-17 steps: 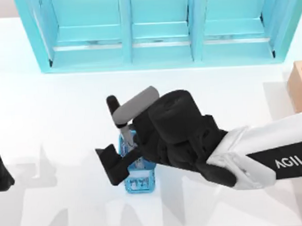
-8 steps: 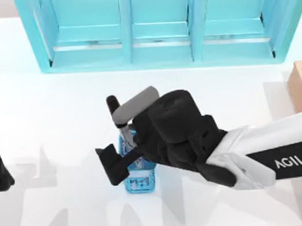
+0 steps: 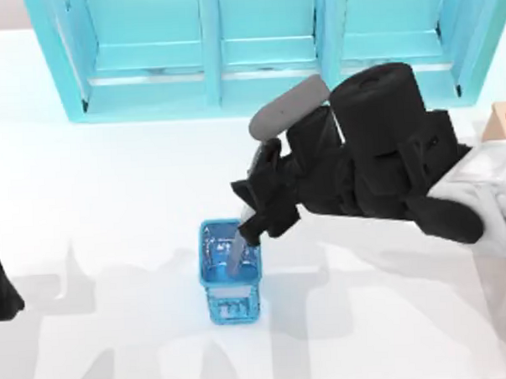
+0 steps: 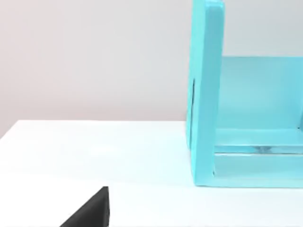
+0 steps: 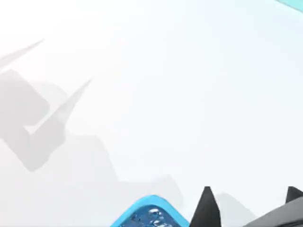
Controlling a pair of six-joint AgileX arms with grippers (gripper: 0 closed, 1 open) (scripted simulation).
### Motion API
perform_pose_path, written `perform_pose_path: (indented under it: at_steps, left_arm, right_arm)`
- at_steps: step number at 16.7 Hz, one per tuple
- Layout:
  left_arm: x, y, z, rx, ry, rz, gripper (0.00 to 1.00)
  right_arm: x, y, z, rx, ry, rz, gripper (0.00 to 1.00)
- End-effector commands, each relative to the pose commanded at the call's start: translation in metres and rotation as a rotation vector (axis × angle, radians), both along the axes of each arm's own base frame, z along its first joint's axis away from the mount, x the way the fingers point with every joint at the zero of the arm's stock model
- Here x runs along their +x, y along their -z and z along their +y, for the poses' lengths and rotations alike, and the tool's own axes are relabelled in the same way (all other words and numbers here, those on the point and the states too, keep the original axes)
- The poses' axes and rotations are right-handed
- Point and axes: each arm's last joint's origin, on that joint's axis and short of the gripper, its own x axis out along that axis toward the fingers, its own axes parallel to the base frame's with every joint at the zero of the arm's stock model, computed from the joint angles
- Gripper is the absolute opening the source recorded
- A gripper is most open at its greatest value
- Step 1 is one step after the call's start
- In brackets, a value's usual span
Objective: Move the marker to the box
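The marker (image 3: 237,256) shows as a slim grey barrel slanting up out of the small blue mesh cup (image 3: 232,284). Its upper part is hidden inside my right gripper (image 3: 251,221), which is shut on it just above and right of the cup. In the right wrist view, two black fingertips (image 5: 207,204) stand beside the blue cup's rim (image 5: 150,213). A corner of the tan box (image 3: 505,116) pokes out at the far right edge, behind my right arm. My left gripper (image 3: 0,280) is parked at the left edge.
The large cyan shelf unit (image 3: 263,46) runs along the back of the table and also appears in the left wrist view (image 4: 246,123). White tabletop lies between the cup and the box, with my right arm's bulk above it.
My right arm has risen and swung right and toward the shelf. The marker has come up with it, and its cap end no longer sticks out to the left of the gripper.
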Motion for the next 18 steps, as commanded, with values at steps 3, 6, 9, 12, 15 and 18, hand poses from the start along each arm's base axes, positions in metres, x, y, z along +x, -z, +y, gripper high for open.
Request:
perform_pose_path:
  at_steps: [3, 6, 9, 12, 15, 18]
  left_arm:
    - [0.0, 0.0, 0.0, 0.0, 0.0, 0.0, 1.0]
    - [0.0, 0.0, 0.0, 0.0, 0.0, 0.0, 1.0]
    - [0.0, 0.0, 0.0, 0.0, 0.0, 0.0, 1.0]
    - [0.0, 0.0, 0.0, 0.0, 0.0, 0.0, 1.0]
    - [0.0, 0.0, 0.0, 0.0, 0.0, 0.0, 1.0]
    - [0.0, 0.0, 0.0, 0.0, 0.0, 0.0, 1.0]
  right_arm:
    - [-0.006, -0.045, -0.046, 0.0, 0.003, 0.001, 0.0]
    - [-0.015, -0.071, -0.08, 0.005, 0.007, -0.007, 0.0]
    - [-0.019, -0.078, -0.091, 0.007, 0.009, -0.01, 0.0]
    - [-0.019, -0.077, -0.089, 0.007, 0.006, -0.007, 0.0]
    - [-0.012, -0.081, -0.097, -0.017, 0.035, -0.009, 0.0]
    - [0.005, -0.093, -0.126, -0.102, 0.127, 0.001, 0.0]
